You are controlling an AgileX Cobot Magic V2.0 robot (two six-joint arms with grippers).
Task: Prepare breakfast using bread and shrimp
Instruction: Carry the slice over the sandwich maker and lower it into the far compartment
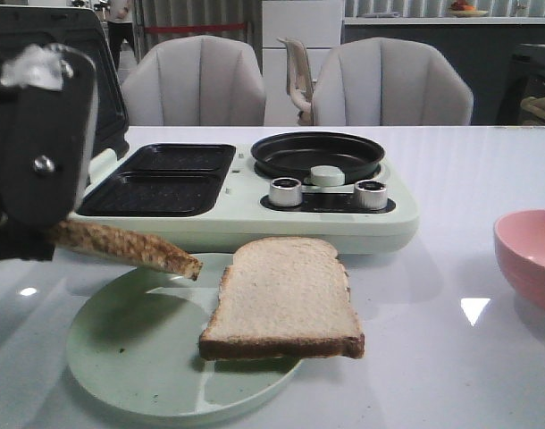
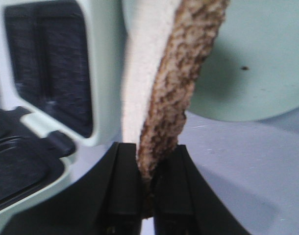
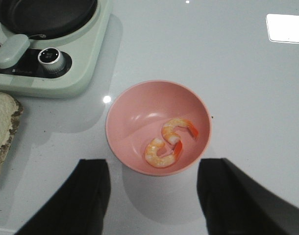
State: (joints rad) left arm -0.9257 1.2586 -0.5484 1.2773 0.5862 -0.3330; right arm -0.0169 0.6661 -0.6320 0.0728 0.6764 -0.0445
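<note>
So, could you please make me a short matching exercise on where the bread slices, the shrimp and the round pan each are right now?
Things:
1. Slice of bread with its crust edge showing
2. Flat slice of bread
3. Shrimp
4. Round pan

Places:
A. In the pink bowl
B. Lying on the green plate, partly over its rim
C. Clamped in the left gripper, held above the plate
D. Set in the breakfast maker, behind the knobs

Pairs: 1-C, 2-B, 3-A, 4-D
</note>
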